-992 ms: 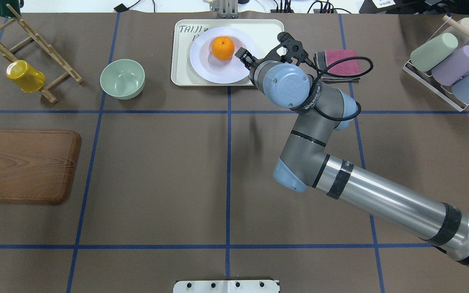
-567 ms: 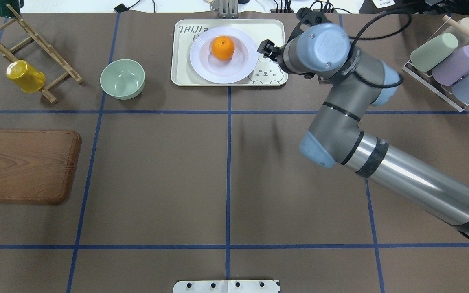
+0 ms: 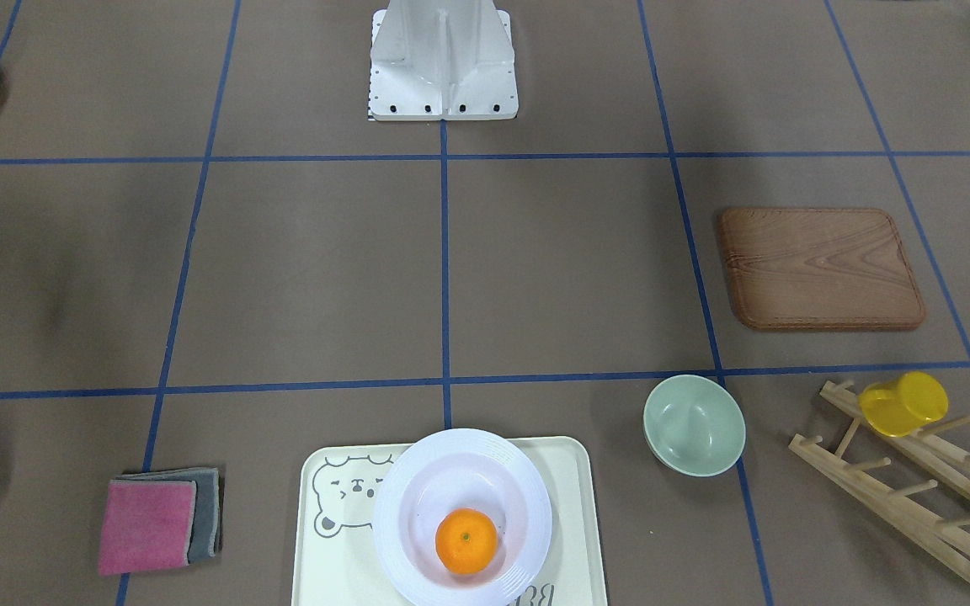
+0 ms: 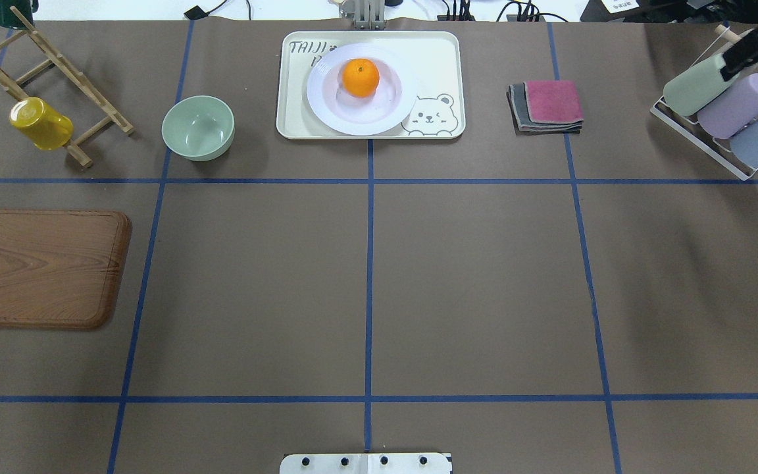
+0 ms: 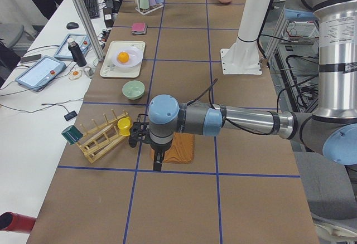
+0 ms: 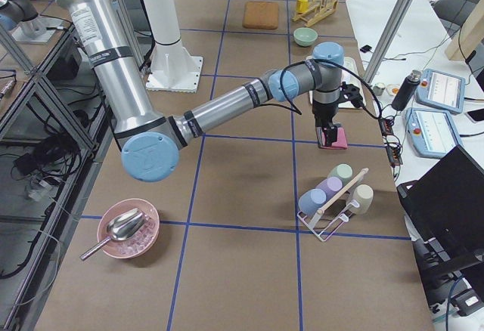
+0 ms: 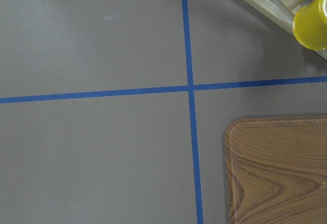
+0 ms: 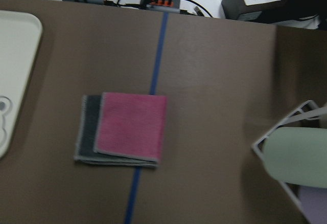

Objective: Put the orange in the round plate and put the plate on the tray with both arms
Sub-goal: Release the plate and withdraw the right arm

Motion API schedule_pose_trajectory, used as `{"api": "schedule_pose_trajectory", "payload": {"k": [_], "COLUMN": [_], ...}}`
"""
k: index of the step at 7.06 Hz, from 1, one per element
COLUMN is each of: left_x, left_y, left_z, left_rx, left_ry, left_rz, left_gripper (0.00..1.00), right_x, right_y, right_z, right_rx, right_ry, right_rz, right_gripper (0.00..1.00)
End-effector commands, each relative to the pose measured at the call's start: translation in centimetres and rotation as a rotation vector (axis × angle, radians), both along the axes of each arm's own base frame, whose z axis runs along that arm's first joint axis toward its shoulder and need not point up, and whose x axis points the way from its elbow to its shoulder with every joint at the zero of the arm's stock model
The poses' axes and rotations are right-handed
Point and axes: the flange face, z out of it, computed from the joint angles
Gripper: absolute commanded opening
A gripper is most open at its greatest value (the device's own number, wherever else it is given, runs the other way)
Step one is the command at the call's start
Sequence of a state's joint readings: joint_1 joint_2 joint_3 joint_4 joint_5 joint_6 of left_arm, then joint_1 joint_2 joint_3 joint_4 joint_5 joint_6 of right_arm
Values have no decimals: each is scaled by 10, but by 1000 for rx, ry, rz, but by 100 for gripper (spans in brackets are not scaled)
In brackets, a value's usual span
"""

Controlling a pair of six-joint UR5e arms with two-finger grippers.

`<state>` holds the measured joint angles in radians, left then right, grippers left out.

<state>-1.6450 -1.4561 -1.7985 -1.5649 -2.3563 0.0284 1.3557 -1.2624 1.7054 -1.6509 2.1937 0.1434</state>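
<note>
Black right end effector [image 6: 326, 137] aloft, aperture unclear.

The table [image 4: 254, 276] was viewed from above and behind the robot in the overhead view, with the tray [image 4: 438, 52] at its far edge. In the front-facing view it was looked steeply down on from the opposite side, the white base mount [image 3: 443, 59] at the top. The side views were set high at the table's two ends and aimed along it. The left wrist view was held close above the wooden board [image 7: 278, 173] and yellow cup [image 7: 311, 22], both shared with the overhead view. The right wrist view was aimed down at the pink cloth [image 8: 130, 127], shared with the exterior right view.
</note>
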Motion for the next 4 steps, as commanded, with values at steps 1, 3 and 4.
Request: {"api": "schedule_pose_trajectory", "payload": {"k": [1,3,4], "left_x": [4,3,5], "left_y": [15,17,19], "left_z": [-2,8,12], "left_rx": [14,-3,-19], "left_ry": [35,34,44], "left_rz": [6,3,2], "left_gripper": [99,99,99], "right_x": [92,108,107], "right_y": [89,118,119], "right_z": [91,122,128], "right_rx": [-8,-52,-69], "right_ry": [-53,-35,-35], "right_rz": [-87,-72,-66], "right_gripper": [100,100,100]}}
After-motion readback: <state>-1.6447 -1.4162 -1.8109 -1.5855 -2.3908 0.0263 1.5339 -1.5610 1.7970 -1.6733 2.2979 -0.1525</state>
